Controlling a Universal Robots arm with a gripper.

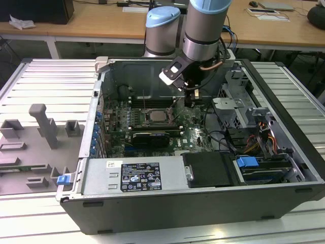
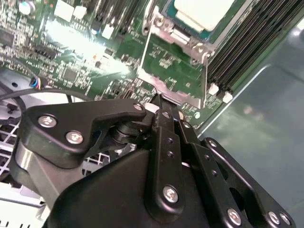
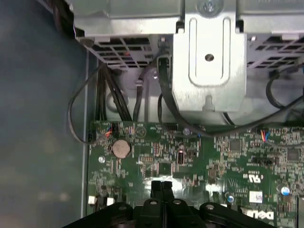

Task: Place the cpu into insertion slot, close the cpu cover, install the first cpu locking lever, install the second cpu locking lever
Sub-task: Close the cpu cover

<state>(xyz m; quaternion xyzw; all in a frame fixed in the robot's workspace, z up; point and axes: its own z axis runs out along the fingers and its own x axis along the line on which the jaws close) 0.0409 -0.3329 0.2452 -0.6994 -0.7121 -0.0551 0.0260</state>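
Observation:
The cpu (image 1: 157,116) (image 2: 203,12), pale-topped, lies in the insertion slot (image 1: 148,119) on the green board inside the open computer case. The cpu cover (image 2: 183,98) is swung open away from the cpu, and bare board shows through its window. My gripper (image 1: 190,97) (image 2: 159,98) (image 3: 161,184) hangs over the board on the exterior view's right of the slot. Its black fingers are shut together, with their tips at the cover's free edge. Whether they pinch that edge or only touch it I cannot tell.
A black graphics card (image 1: 150,138) lies just in front of the slot, with the power supply box (image 1: 137,175) at the case front. Memory slots (image 2: 251,42) flank the socket. A metal drive cage (image 1: 238,109) (image 3: 209,61) and loose cables stand on the exterior view's right.

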